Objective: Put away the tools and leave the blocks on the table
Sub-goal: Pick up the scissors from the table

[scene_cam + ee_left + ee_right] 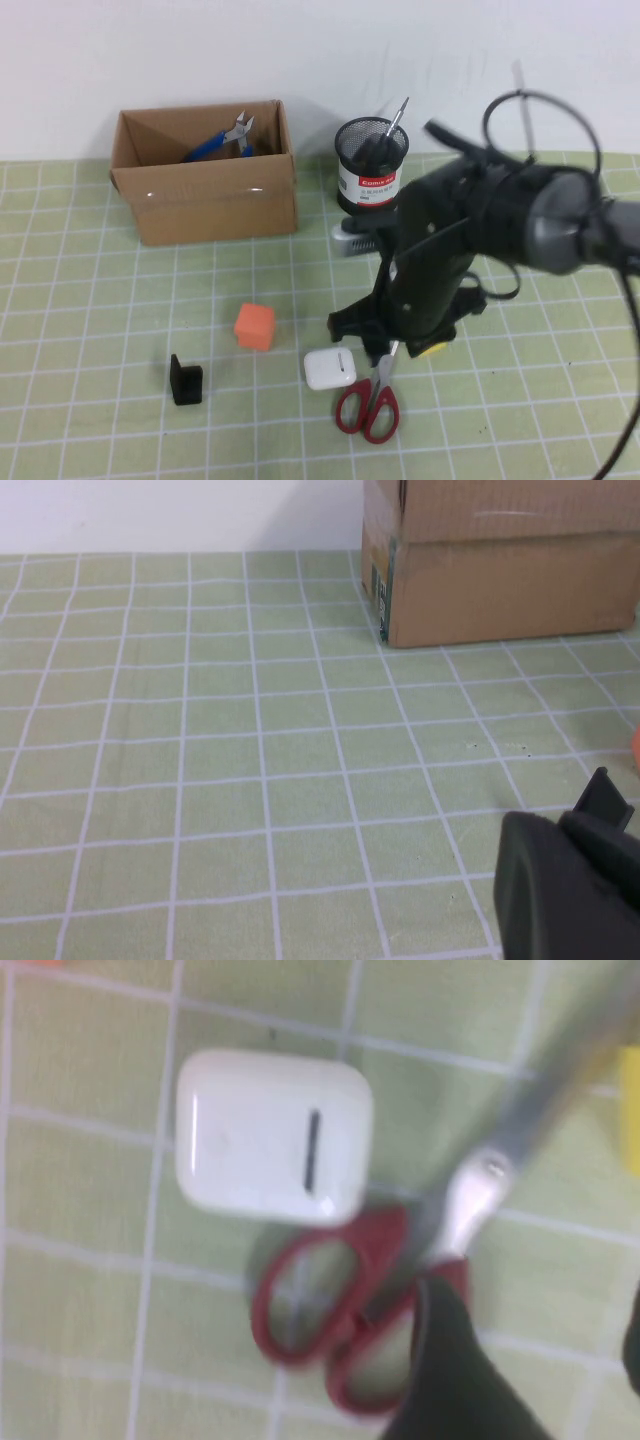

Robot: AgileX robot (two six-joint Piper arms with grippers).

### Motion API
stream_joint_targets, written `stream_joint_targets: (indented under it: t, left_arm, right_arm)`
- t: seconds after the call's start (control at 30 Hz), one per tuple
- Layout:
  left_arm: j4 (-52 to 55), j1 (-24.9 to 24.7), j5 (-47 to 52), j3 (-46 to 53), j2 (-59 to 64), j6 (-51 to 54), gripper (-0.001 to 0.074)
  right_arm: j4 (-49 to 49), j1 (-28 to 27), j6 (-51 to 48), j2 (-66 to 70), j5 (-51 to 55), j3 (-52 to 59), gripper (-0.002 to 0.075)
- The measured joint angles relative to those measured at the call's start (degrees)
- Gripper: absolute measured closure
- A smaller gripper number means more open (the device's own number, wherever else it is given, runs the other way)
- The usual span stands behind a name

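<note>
The red-handled scissors (368, 405) are seen flat on the table (100, 330) at the near edge, toward 6 o'clock of the high view's centre, handles nearest and blades pointing away. Just beside them at 10 o'clock lies the white rounded case (329, 369), its slit visible in the right wrist view, where it touches or slightly overlaps one red handle loop. The right hand (383, 352) is poised directly over the scissors' pivot; its arm is reached in from 3 o'clock, bent at the elbow and pitched steeply down. Its fingers (455, 1360) are spread apart on either side of the scissors and nothing is held. A sliver of the yellow block (432, 349) is seen under the arm, at 2 o'clock from the scissors. The small black L-shaped bracket (185, 381) stands at 9 o'clock from the case, and the orange block (254, 326) sits between them, slightly farther back. The left hand (570, 885) is parked well above the bare mat, closed and empty. Farther off, the black-handled screwdriver (388, 136) stands tilted in a black mesh cup (369, 165) at 12 o'clock. At 11 o'clock the blue-handled cutting pliers (222, 140) lean inside the open cardboard box (205, 195)
</note>
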Motion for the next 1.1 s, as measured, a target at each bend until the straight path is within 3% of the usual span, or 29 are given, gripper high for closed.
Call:
stream_joint_targets:
  t: [0.67,1.1]
  left_arm:
    - [0.0,0.0,0.1,0.0,0.0,0.0,0.0738]
    - [0.0,0.0,0.1,0.0,0.0,0.0,0.0738]
  right_arm:
    - [-4.6,0.0,13.0,6.8,-8.7,0.0,0.0393]
    - [-4.0,-0.1,13.9,8.8,-8.5,-0.5,0.0398]
